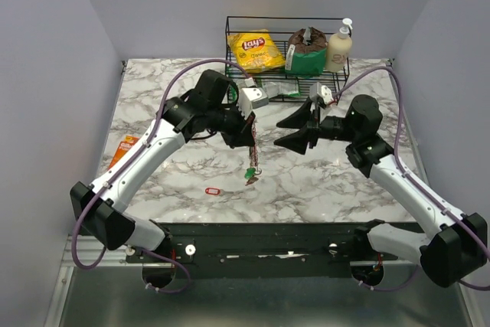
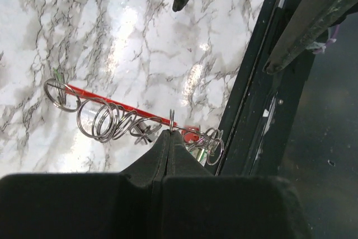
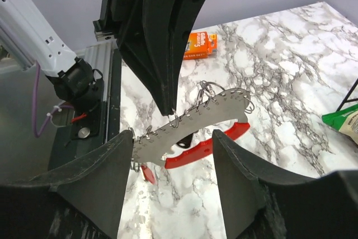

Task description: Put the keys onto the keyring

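Observation:
My left gripper (image 1: 249,137) is shut on a thin metal ring of the keyring bunch (image 1: 252,160), which hangs from it above the table. In the left wrist view the shut tips (image 2: 169,133) pinch a ring (image 2: 172,119); several rings (image 2: 100,119) sit along a red bar, with green- and red-tagged keys (image 2: 197,144) at the right end. In the right wrist view the silvery-grey flat piece (image 3: 193,122) and red loop (image 3: 208,144) hang just beyond my open, empty right gripper (image 3: 172,134), which faces the bunch (image 1: 288,129). A green-tagged key (image 1: 249,175) dangles at the bottom.
A lone red tag (image 1: 213,191) lies on the marble near the front. An orange pack (image 1: 124,148) lies at the left edge. A wire basket (image 1: 230,36) at the back holds a Lay's bag (image 1: 255,50), a dark bag and a bottle (image 1: 338,47).

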